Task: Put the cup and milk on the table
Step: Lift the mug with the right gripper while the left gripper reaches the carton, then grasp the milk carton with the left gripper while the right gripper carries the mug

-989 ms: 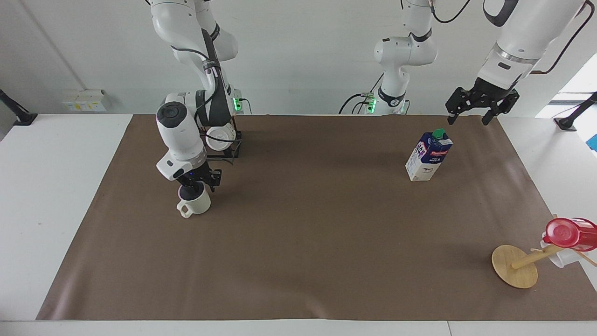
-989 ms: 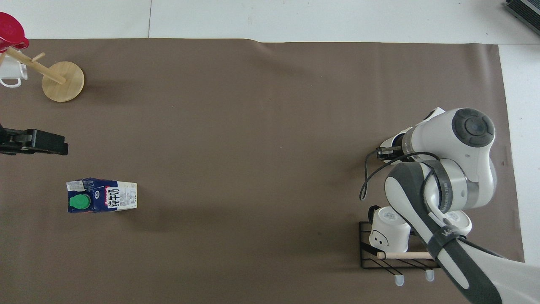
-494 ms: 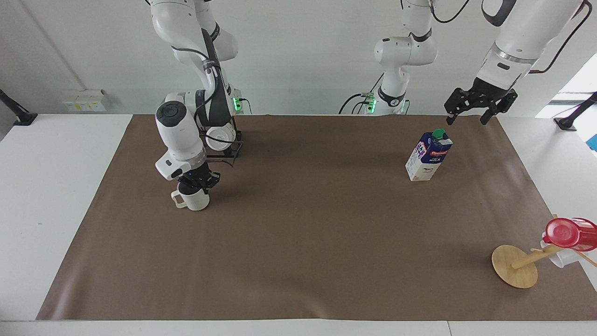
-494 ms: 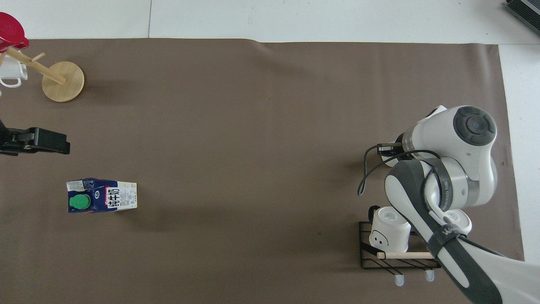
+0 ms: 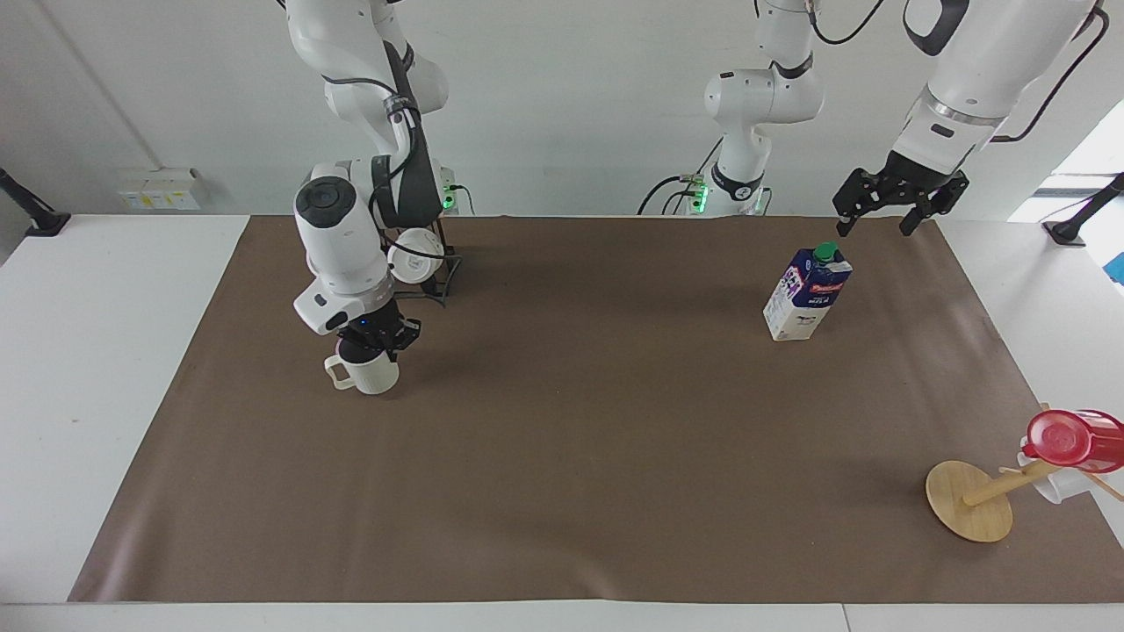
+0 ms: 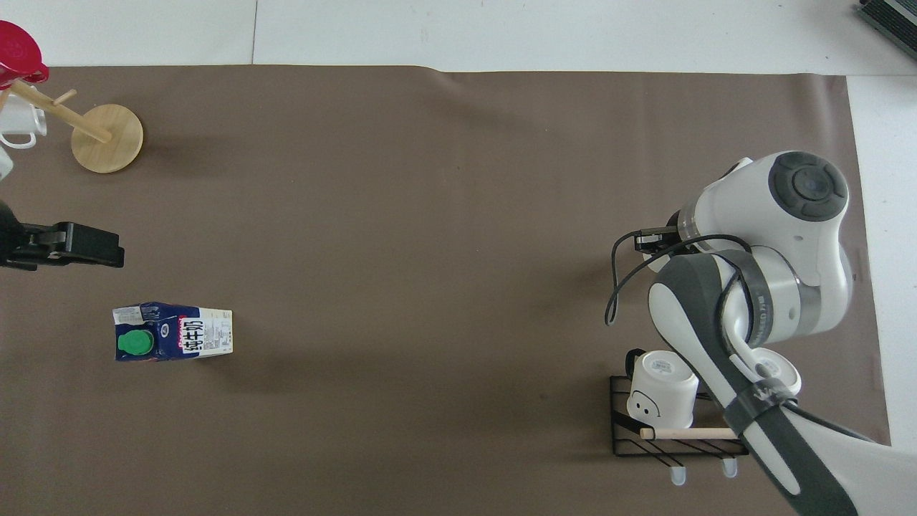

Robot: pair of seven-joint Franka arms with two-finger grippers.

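The cream-white ribbed cup (image 5: 371,376) is held upright in the air above the brown sheet of the table (image 5: 580,456) at the right arm's end, with its handle toward that end. My right gripper (image 5: 376,341) points down onto the cup's rim and is shut on it. In the overhead view the right arm hides the cup, and the right gripper (image 6: 653,244) barely shows. The milk (image 5: 808,294) stands upright at the left arm's end and also shows in the overhead view (image 6: 172,331). My left gripper (image 5: 875,224) hangs open and empty in the air above the milk, slightly beside it; it also shows in the overhead view (image 6: 97,247).
A black wire rack (image 5: 436,283) with two glossy white mugs (image 6: 663,393) stands close to the right arm's base. An upright wooden mug tree (image 5: 969,500) with a red cup (image 5: 1067,439) and a white mug stands at the left arm's end, farther from the robots.
The cup went from the sheet into the air, its handle swinging toward the right arm's end. The right wrist turned. The left gripper stayed about as high above the milk.
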